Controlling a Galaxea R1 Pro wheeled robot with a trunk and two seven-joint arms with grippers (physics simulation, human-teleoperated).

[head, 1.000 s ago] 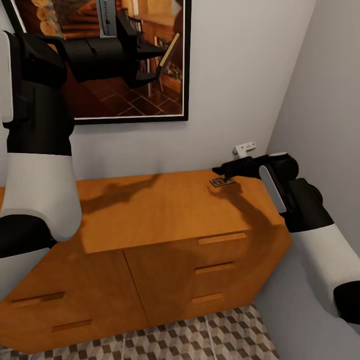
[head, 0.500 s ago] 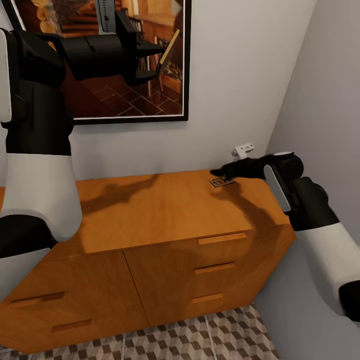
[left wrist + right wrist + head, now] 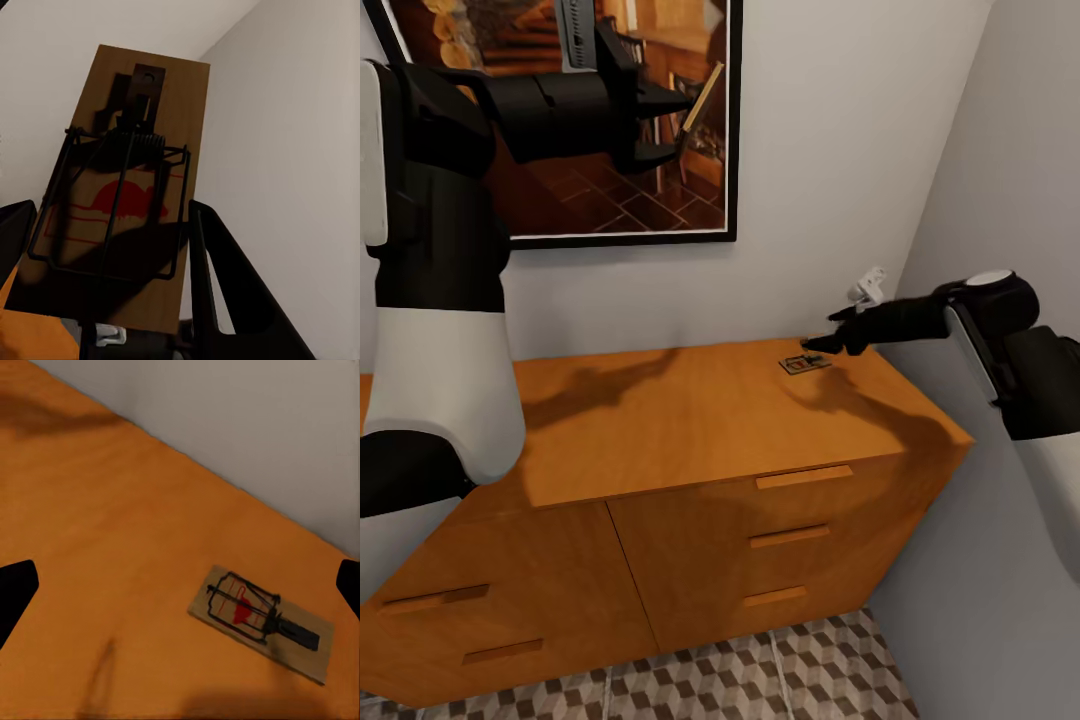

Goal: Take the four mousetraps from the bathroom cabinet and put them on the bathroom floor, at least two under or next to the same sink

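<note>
Wooden mousetrap (image 3: 261, 622) flat on smooth cabinet (image 3: 112, 547)

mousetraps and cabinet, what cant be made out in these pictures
- Other two mousetraps: two show, one held in the left gripper as mousetrap in hand, one as mousetrap on top of the cabinet.
- Drawer contents: head view, closed fronts hide them.
- Cabinet's left end: head view, the left arm covers it.
- Right gripper fingers: right wrist view, cut off by both side edges.
- Sink: outside every picture.
</note>
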